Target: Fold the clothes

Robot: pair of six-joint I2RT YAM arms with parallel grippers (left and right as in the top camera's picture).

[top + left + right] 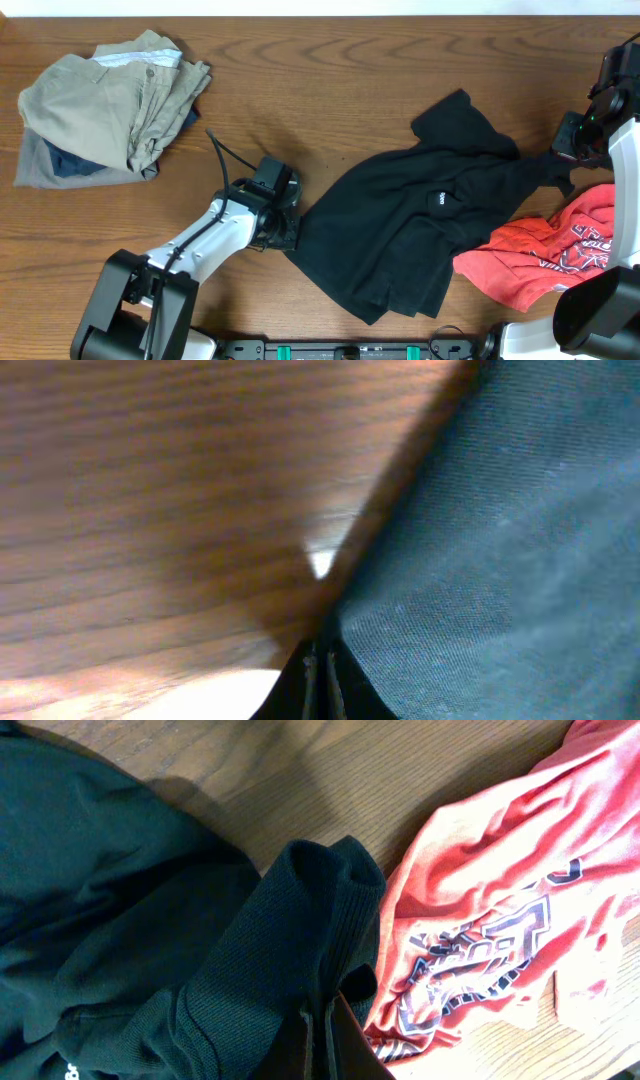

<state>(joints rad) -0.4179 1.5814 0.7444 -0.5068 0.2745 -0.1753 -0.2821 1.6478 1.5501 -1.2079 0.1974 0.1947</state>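
The black shirt lies crumpled across the middle of the table, its small white logo facing up. My left gripper sits low at the shirt's left edge. In the left wrist view its jaws are shut where the dark cloth's edge runs into them. My right gripper is at the shirt's far right end. Its jaws are shut on a ribbed fold of the black shirt. The red printed tee lies bunched at the right, partly under the black cloth, and shows beside the right jaws.
A pile of khaki and blue garments sits at the back left corner. Bare wooden table stretches between that pile and the black shirt. The left arm's base stands at the front left.
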